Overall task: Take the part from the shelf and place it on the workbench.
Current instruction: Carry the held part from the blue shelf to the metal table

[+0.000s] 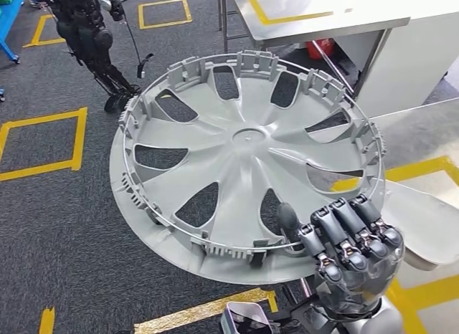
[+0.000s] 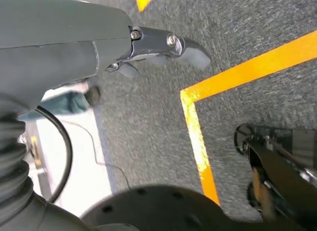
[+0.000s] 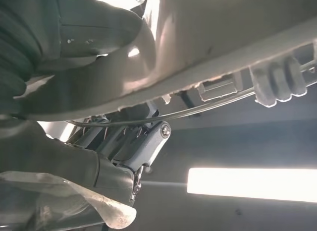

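From the head view, the right hand (image 1: 351, 237) grips the near rim of the part (image 1: 244, 155), a large grey wheel cover carried inner side up, with the fingers (image 1: 346, 230) curled over the rim's edge and the thumb tip showing through one of the openings. The cover spreads away from that hand, forward and to its left, in the air above dark carpet marked with yellow floor tape (image 1: 43, 144). The surface (image 1: 325, 11), a steel-topped bench with a yellow line, lies well beyond the hand, past the far rim of the cover.

In the left wrist view, the left hand (image 2: 149, 47) hangs over the carpet with nothing in it; its fingers lie fairly straight, so I judge it released.

In the right wrist view, the cover's rim (image 3: 224, 52) and its wire ring pass just above the right hand's fingers (image 3: 149, 142), which press up against them.

The step in hand looks like the carry. Next, the robot must get close to the surface, then lower the cover flat before letting go, since a one-sided hold on so wide a part could let it tip.
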Available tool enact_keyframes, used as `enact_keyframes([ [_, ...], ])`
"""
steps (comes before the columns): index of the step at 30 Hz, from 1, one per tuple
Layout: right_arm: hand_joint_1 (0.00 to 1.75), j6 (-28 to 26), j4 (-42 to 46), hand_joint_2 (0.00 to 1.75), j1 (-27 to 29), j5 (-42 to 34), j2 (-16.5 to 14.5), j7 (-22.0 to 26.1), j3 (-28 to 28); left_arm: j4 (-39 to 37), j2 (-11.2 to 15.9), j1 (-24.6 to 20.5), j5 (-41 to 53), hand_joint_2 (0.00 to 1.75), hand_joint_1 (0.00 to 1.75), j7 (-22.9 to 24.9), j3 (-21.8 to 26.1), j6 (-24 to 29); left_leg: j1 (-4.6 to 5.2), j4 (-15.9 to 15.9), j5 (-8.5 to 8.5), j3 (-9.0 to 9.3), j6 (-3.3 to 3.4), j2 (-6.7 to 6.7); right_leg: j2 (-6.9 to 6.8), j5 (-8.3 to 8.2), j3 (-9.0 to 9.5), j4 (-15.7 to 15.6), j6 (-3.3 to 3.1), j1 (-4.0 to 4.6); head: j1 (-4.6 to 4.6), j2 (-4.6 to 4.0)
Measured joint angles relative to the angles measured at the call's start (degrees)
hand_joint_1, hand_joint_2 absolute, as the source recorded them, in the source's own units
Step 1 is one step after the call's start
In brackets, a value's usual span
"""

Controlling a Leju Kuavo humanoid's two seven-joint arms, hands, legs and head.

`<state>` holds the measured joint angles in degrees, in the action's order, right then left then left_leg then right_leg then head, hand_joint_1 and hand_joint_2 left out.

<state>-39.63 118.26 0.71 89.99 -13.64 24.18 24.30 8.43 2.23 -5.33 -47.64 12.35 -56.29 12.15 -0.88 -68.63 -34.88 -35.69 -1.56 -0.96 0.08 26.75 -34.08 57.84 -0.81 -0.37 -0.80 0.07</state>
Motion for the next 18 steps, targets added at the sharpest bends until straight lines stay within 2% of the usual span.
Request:
enact_keyframes([
  [1, 1.75, 0.0, -0.2, 1.75, 0.0, 0.0, 0.0, 0.0, 0.0, 0.0, 0.0, 0.2, -0.1, 1.75, 0.0, 0.1, 0.1, -0.1, 0.0, -3.5, -1.27, -1.7, -0.01, 0.33, 0.7, 0.01, 0.01, 0.0, -0.1, 0.07, -0.04, 0.0],
  [2, 1.75, 0.0, -0.3, 1.75, -0.1, 0.0, 0.0, -0.1, 0.1, 0.0, 0.0, 0.3, -0.1, 1.75, 0.0, 0.2, 0.1, -0.1, 0.0, -5.5, -1.46, -2.75, 0.0, 0.44, 1.45, 0.01, 0.03, 0.1, -0.15, 0.12, -0.03, 0.0],
  [3, 1.75, 0.0, -0.5, 1.75, -0.1, 0.0, 0.0, -0.1, 0.1, 0.0, 0.0, 0.4, -0.2, 1.75, 0.0, 0.2, 0.2, -0.2, -0.01, -5.2, -0.43, -2.84, 0.06, 0.53, 2.25, 0.02, 0.05, 0.1, -0.14, 0.15, -0.05, 0.01],
  [4, 1.75, 0.0, -0.6, 1.75, -0.1, 0.0, 0.0, -0.1, 0.1, 0.0, 0.0, 0.5, -0.2, 1.75, 0.0, 0.3, 0.3, -0.2, -0.03, -2.8, 1.59, -1.94, 0.15, 0.77, 3.06, 0.03, 0.09, 0.2, -0.12, 0.16, -0.06, 0.01],
  [5, 1.75, 0.0, -0.7, 1.75, -0.1, 0.0, 0.0, -0.1, 0.1, 0.0, 0.0, 0.5, -0.2, 1.75, 0.0, 0.3, 0.4, -0.3, -0.12, 1.1, 3.99, -0.42, 0.27, 1.6, 3.79, 0.06, 0.09, 0.3, -0.05, 0.14, -0.09, 0.01],
  [6, 1.75, 0.0, -0.7, 1.75, -0.1, 0.0, 0.0, -0.1, 0.1, 0.0, 0.0, 0.5, -0.2, 1.75, 0.0, 0.3, 0.4, -0.3, -0.28, 4.9, 5.72, 1.09, 0.42, 3.11, 4.45, 0.1, -0.01, 0.5, 0.11, 0.21, -0.08, 0.01],
  [7, 1.75, 0.0, -0.8, 1.75, -0.2, 0.0, 0.0, -0.1, 0.1, 0.0, 0.0, 0.5, -0.2, 1.75, 0.0, 0.3, 0.5, -0.4, -0.42, 7.7, 6.7, 2.22, 0.54, 4.41, 5.11, 0.07, -0.25, 0.7, 0.39, 0.2, -0.09, 0.0],
  [8, 1.75, 0.0, -0.8, 1.75, -0.4, 0.0, 0.0, -0.1, 0.1, -0.1, 0.0, 0.5, -0.2, 1.75, 0.0, 0.3, 0.5, -0.4, -0.47, 9.3, 6.93, 2.79, 0.65, 5.44, 5.73, 0.0, -0.56, 0.8, 0.76, 0.12, -0.06, 0.0],
  [9, 1.75, 0.0, -0.9, 1.75, -0.5, 0.0, 0.0, -0.1, 0.1, -0.1, 0.0, 0.5, -0.2, 1.75, 0.0, 0.3, 0.5, -0.4, -0.42, 9.7, 6.7, 2.93, 0.8, 5.74, 6.35, -0.14, -0.85, 0.8, 1.17, 0.01, -0.07, 0.01],
  [10, 1.75, 0.0, -0.9, 1.75, -0.5, 0.0, 0.0, -0.1, 0.1, -0.1, 0.0, 0.5, -0.3, 1.75, 0.0, 0.3, 0.5, -0.4, -0.38, 9.9, 6.76, 3.01, 1.01, 5.16, 7.02, -0.3, -1.09, 0.7, 1.6, -0.15, -0.06, 0.01],
  [11, 1.75, 0.0, -0.9, 1.75, -0.5, 0.0, 0.0, -0.2, 0.1, -0.1, -0.1, 0.4, -0.3, 1.75, 0.0, 0.4, 0.5, -0.5, -0.39, 10.2, 6.9, 3.12, 1.33, 4.51, 6.89, -0.27, -1.37, 0.8, 1.93, -0.22, -0.06, 0.01],
  [13, 1.75, 0.0, -1.0, 1.75, -0.7, 0.0, 0.1, -0.2, 0.1, -0.1, -0.2, 0.3, -0.2, 1.75, 0.0, 0.4, 0.5, -0.6, -0.54, 10.7, 7.14, 3.37, 2.04, 3.11, 4.35, 1.09, -2.82, 3.0, 2.51, -0.11, 0.31, 0.01],
  [15, 1.75, 0.0, -1.2, 1.75, -0.9, 0.0, 0.1, -0.2, 0.1, -0.1, -0.2, 0.3, -0.2, 1.75, 0.0, 0.4, 0.5, -0.6, -0.42, 10.8, 7.1, 3.48, 2.45, 1.59, 1.14, 4.35, -6.3, 9.7, 3.01, -0.19, 0.7, 0.01],
  [16, 1.75, 0.0, -1.3, 1.75, -0.9, 0.0, 0.1, -0.2, 0.1, -0.1, -0.2, 0.4, -0.2, 1.75, 0.0, 0.4, 0.5, -0.6, -0.34, 10.7, 7.04, 3.49, 2.52, 0.75, 0.52, 5.77, -8.25, 13.5, 3.24, -0.3, 0.74, 0.01],
  [17, 1.75, 0.0, -1.4, 1.75, -0.9, 0.0, 0.2, -0.2, 0.1, -0.1, -0.2, 0.4, -0.1, 1.75, 0.0, 0.4, 0.5, -0.7, -0.3, 10.7, 6.96, 3.51, 2.52, -0.09, 0.25, 6.4, -9.61, 16.1, 3.4, -0.4, 0.74, 0.0],
  [18, 1.75, 0.0, -1.5, 1.75, -0.9, 0.0, 0.2, -0.3, 0.1, -0.1, -0.2, 0.4, -0.1, 1.75, 0.0, 0.4, 0.5, -0.7, -0.28, 10.7, 6.88, 3.54, 2.48, -0.85, 0.06, 5.94, -9.86, 16.5, 3.49, -0.46, 0.75, 0.0],
])
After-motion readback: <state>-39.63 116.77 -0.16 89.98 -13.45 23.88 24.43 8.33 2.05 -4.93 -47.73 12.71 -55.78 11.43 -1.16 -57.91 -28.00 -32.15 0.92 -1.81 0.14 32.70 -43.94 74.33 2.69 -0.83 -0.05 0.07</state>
